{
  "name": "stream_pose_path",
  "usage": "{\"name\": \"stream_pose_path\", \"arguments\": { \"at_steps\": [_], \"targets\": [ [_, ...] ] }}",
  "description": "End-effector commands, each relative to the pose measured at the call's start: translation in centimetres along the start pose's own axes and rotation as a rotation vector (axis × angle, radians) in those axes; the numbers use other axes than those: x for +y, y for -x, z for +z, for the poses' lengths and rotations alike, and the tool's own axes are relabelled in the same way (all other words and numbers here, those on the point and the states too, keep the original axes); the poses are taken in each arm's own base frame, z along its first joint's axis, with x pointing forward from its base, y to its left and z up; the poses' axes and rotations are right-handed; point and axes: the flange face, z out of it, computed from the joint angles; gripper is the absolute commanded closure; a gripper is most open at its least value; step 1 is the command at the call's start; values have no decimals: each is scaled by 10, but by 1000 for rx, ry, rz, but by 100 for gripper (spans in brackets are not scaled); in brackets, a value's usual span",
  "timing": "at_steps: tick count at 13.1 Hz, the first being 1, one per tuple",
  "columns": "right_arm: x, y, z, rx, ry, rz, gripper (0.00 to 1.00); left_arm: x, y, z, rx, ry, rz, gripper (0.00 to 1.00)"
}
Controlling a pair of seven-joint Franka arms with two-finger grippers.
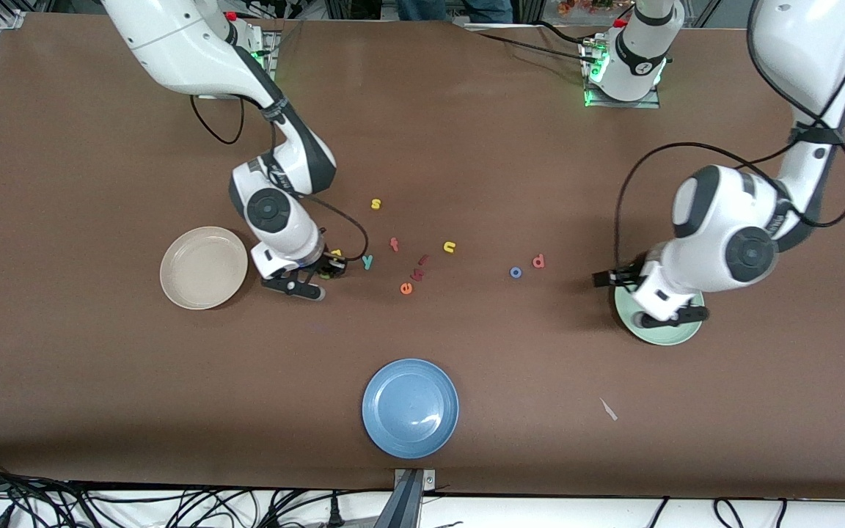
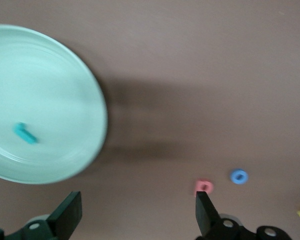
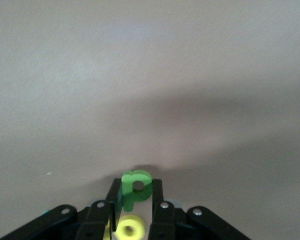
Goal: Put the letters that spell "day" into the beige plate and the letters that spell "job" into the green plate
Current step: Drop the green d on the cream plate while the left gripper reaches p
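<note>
Right claw (image 3: 135, 200): down at the bench (image 1: 466, 147) just beside the beige plate (image 1: 203, 267), fingers narrowed onto the green "d" (image 3: 135, 187).
Yellow "a" (image 3: 129, 229): lay right by that claw, touching or nearly touching the "d".
Teal "y" (image 1: 368, 261): on the bench, just beside the right claw, toward the letter cluster.
Left claw (image 2: 135, 217): over the green plate (image 2: 65, 85), spread wide, holding nothing.
Teal "j" (image 2: 25, 133): lay inside the green plate.
Blue "o" (image 1: 516, 272) and salmon "d" (image 1: 538, 261): side by side on the bench, between the letter cluster and the green plate.
Blue plate (image 1: 410, 408): nearest the front camera.
</note>
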Motion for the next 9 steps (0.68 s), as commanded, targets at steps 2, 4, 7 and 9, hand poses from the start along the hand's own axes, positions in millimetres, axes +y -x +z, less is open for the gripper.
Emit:
{"name": "stream_pose_path", "arguments": {
  "at_steps": [2, 4, 7, 9],
  "targets": [
    [75, -35, -65, -40, 31, -148, 94, 42, 33, 54, 35, 6, -8, 0],
    [107, -44, -86, -67, 45, -194, 93, 51, 37, 83, 80, 2, 3, 0],
    [160, -55, -99, -103, 57, -259, 90, 64, 43, 102, 108, -35, 47, 0],
    [190, -56, -94, -121, 69, -271, 87, 63, 54, 117, 152, -36, 90, 0]
  ]
}}
